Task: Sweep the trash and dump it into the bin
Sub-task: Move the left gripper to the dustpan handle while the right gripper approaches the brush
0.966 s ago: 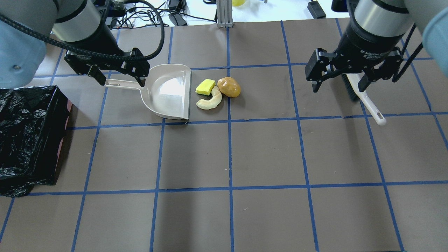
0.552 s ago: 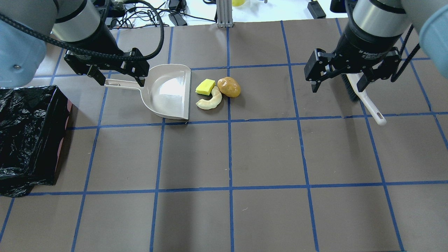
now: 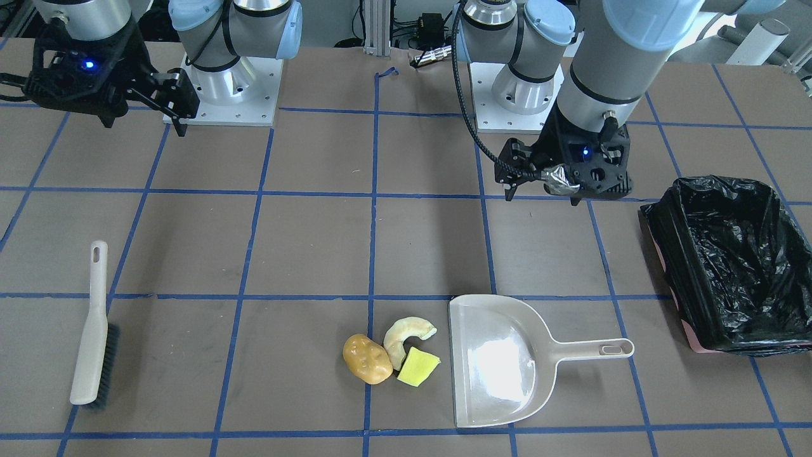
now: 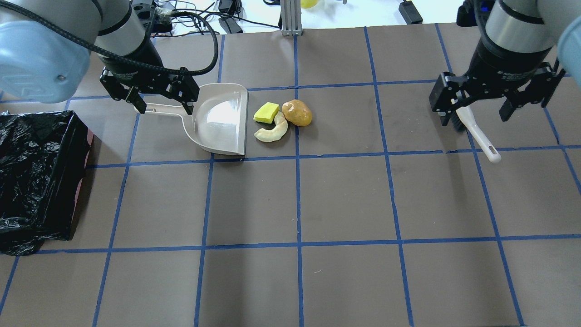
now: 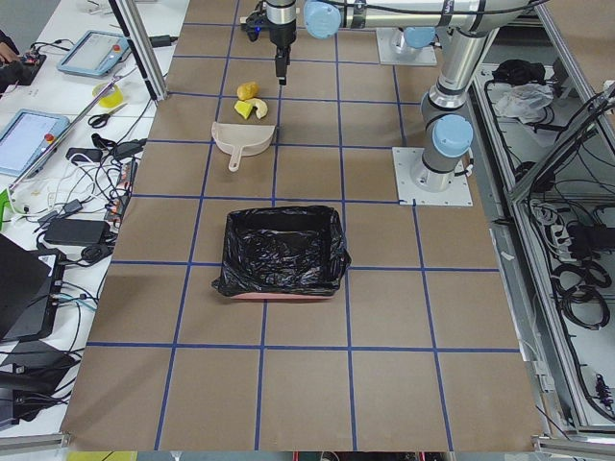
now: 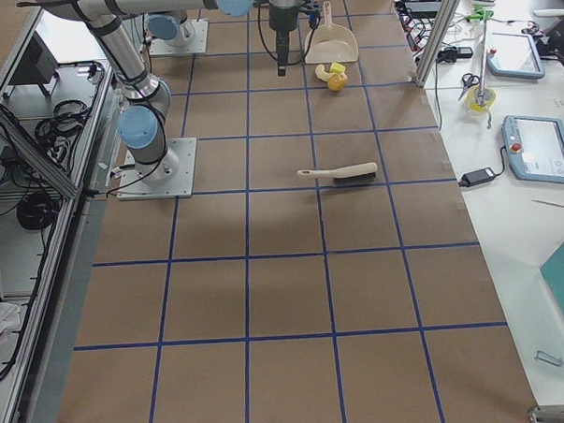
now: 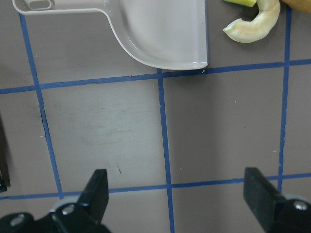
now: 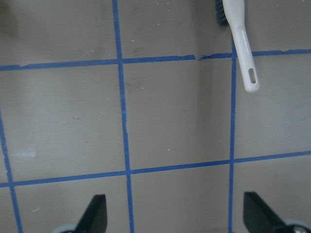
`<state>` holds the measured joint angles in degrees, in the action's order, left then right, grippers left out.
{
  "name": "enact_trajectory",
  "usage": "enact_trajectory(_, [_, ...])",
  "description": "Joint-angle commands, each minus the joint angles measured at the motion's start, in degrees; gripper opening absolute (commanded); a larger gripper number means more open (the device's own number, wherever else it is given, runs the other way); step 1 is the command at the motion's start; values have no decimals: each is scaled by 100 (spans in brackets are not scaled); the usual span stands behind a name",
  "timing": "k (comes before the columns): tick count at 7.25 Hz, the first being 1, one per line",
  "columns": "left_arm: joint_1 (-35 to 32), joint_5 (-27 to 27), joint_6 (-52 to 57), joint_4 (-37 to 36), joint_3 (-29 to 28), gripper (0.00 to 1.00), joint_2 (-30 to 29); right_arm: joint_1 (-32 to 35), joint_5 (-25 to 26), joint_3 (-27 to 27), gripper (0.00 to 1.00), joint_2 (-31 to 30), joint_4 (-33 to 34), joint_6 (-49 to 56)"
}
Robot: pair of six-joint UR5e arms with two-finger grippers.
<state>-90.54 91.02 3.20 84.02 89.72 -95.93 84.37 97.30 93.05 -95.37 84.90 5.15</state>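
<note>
Nearest the robot, the bin (image 4: 41,181) is sitting on the table (image 4: 345,204) at its left side, its black liner gaping open. The left tool (image 4: 163,108) is hovering over bare table, short of the dustpan handle (image 4: 159,109), with its fingers spread wide, holding nothing. It should probably be reaching out, then coming straight down so the fingers straddle the handle. That way the dustpan (image 4: 222,120) is not nudged off line.

The pan's lip is facing the trash, which is lying just beside it: the yellow sponge wedge (image 4: 266,112), the pale crescent (image 4: 272,131) and the potato-like lump (image 4: 297,112). On the other side, the right tool (image 4: 473,119) is hanging wide and empty above bare table, short of the brush (image 4: 479,136). It is best closing mid-handle, keeping the bristles down.
</note>
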Motion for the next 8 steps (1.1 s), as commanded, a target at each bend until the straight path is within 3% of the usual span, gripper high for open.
enact_trajectory(1, [132, 274, 641, -587, -85, 100, -599, -857, -10, 46, 100, 18, 192, 1422])
enact_trajectory(3, [281, 285, 2027, -1104, -121, 100, -1005, -1167, -1, 55, 100, 272, 526, 2355])
enact_trajectory(5, [606, 268, 3355, -1150, -208, 100, -1312, -1483, -18, 64, 100, 868, 1061, 2841])
enact_trajectory(6, [668, 268, 4528, -1351, -270, 100, -1505, -1511, -36, 203, 100, 1097, 1369, 2912])
enact_trajectory(8, [695, 276, 6080, -1624, -280, 100, -1726, -1520, -62, 790, 100, 1432, 2579, 3176])
